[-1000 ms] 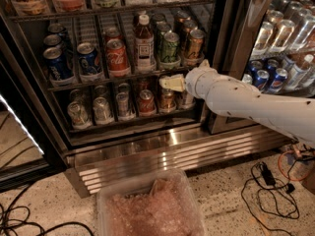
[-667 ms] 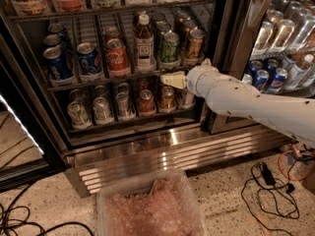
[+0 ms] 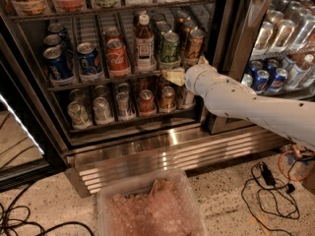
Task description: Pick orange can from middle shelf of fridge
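Note:
The orange can (image 3: pixel 193 44) stands upright at the front of the rightmost lane of the middle shelf (image 3: pixel 98 82) of the fridge (image 3: pixel 162 156), next to a green can (image 3: pixel 170 47). My gripper (image 3: pixel 174 75), pale cream at the end of a white arm (image 3: pixel 236 100), is at the shelf's front rail. It sits just below the green can, and below and left of the orange can. It holds nothing that I can see.
A brown bottle (image 3: pixel 144 41), a red Coca-Cola can (image 3: pixel 117 58) and blue cans (image 3: pixel 58 63) fill the lanes to the left. Silvery and rust-red cans (image 3: pixel 123 104) sit on the rack below. A dark door post (image 3: pixel 236 33) stands right of the orange can. A plastic bin (image 3: pixel 152 208) and cables (image 3: pixel 270 191) lie on the floor.
The gripper has shifted slightly at the middle shelf's front rail. The cans have not moved.

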